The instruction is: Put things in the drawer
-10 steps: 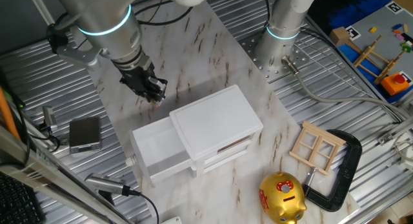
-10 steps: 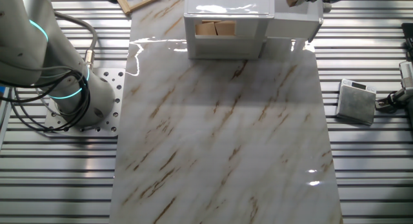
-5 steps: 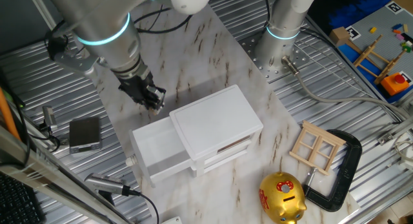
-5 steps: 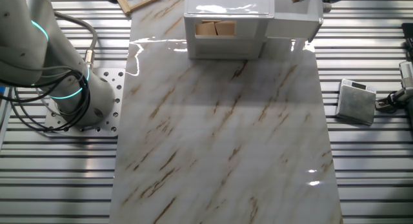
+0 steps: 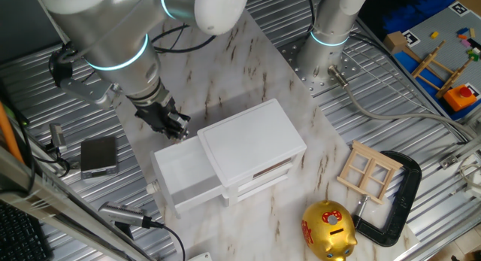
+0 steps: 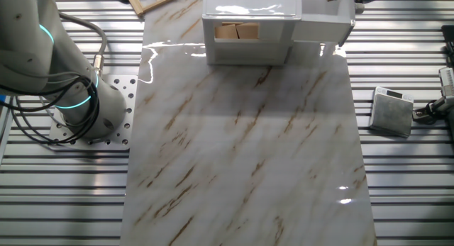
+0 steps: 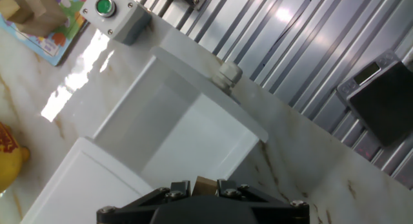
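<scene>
Tiny brown cube-like block pinched between the black two-finger gripper, fingers closed on it from either side, held in the air by the far edge of the wide, shallow, plain white top drawer, pulled open from the small boxy white cabinet. From the fixed view, seemingly just short of the drawer's rear wall rather than squarely over the cavity, though the angle makes that hard to judge. Best to carry a little further inward, toward the open middle and away from the small round knob, then lower until close above the drawer floor before parting the fingers. Worth keeping clear of the cabinet top edge while descending, and releasing low so no bounce out.
</scene>
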Action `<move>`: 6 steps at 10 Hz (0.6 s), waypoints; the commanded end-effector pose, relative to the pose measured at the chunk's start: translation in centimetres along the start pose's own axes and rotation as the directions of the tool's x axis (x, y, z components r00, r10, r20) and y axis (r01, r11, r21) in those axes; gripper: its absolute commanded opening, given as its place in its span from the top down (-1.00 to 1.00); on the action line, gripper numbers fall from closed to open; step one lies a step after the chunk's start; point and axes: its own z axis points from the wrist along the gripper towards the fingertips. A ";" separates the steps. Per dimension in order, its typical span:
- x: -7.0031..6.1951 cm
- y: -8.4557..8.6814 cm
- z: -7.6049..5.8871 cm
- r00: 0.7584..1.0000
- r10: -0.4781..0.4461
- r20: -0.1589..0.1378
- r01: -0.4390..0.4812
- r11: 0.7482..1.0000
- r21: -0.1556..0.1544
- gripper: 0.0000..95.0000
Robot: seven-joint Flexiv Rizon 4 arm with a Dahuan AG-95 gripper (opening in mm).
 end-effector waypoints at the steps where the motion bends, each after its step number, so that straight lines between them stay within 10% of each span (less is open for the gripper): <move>1: -0.6 -0.3 0.4 1.000 -0.007 -0.003 0.007 1.000 0.001 1.00; 6: -1.4 -0.6 2.2 1.000 0.000 -0.003 0.000 1.000 0.009 1.00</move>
